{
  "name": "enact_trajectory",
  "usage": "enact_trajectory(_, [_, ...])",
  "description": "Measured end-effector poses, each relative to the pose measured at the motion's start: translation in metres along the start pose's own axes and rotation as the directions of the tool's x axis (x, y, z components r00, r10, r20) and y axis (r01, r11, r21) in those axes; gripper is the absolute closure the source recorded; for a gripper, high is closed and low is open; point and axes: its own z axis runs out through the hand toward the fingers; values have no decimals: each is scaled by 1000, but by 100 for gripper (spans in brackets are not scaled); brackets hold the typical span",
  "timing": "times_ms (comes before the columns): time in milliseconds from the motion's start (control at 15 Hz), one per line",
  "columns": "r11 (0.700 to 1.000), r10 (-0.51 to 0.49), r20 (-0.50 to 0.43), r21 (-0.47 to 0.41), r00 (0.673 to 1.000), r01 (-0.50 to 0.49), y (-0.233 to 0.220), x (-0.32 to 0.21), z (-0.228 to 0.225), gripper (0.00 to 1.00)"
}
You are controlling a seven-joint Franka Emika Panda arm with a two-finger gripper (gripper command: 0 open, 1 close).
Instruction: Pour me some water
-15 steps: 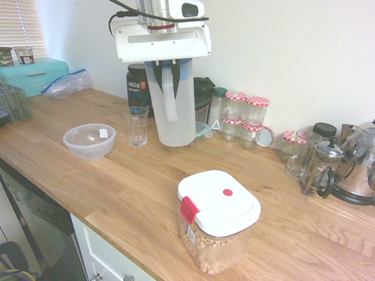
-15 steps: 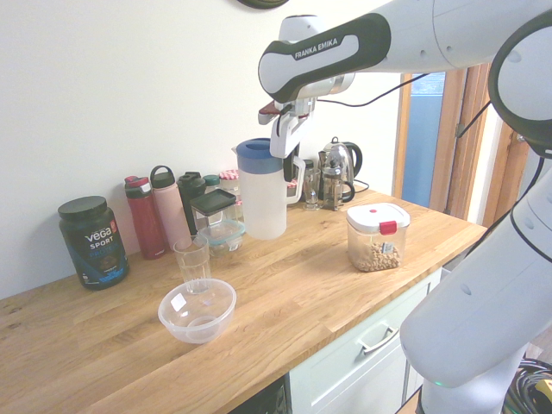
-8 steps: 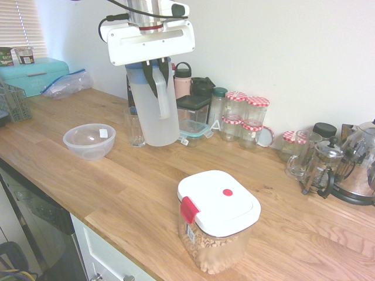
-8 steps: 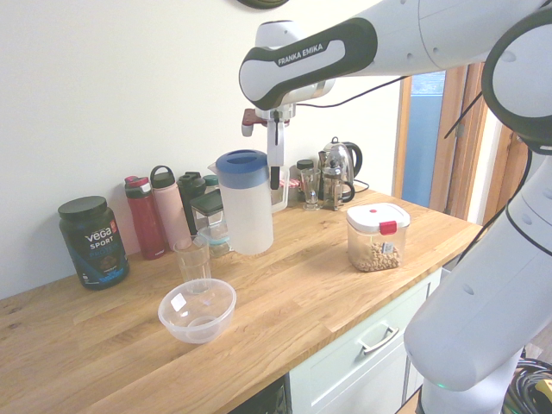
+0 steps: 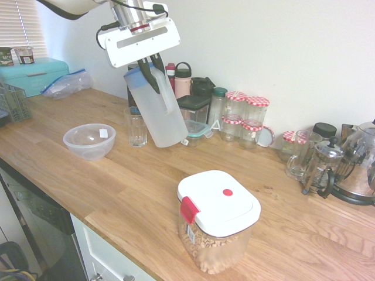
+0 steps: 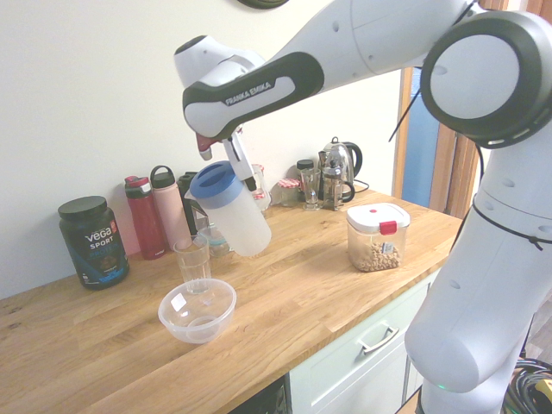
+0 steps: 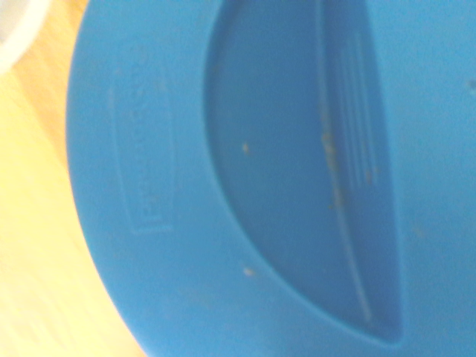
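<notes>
My gripper [image 5: 151,70] [image 6: 243,162] is shut on the white handle of a tall frosted jug [image 5: 157,114] [image 6: 235,216]. The jug hangs above the counter, tilted with its blue lid [image 6: 211,179] [image 7: 260,178] leaning toward an upright clear drinking glass [image 5: 136,126] [image 6: 191,259]. The lid end is over the glass, a little above its rim. I cannot make out the water through the frosted wall, and no stream shows. The lid fills the wrist view.
A clear plastic bowl [image 5: 89,140] [image 6: 197,310] sits in front of the glass. Bottles [image 6: 142,216], a dark tub [image 6: 93,241] and jars [image 5: 246,117] line the wall. A red-latched container [image 5: 217,219], French press [image 5: 319,170] and kettle [image 5: 360,170] stand to one side.
The gripper carried the jug sideways along the counter to the glass and tipped it from upright to a lean, lid end toward the glass.
</notes>
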Motion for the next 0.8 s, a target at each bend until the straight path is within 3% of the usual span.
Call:
enact_trajectory(333, [984, -56, 61, -163, 997, 65, -25, 14, 7, 100])
enact_trajectory(800, [942, -100, 122, -308, 987, 134, -59, 24, 17, 100])
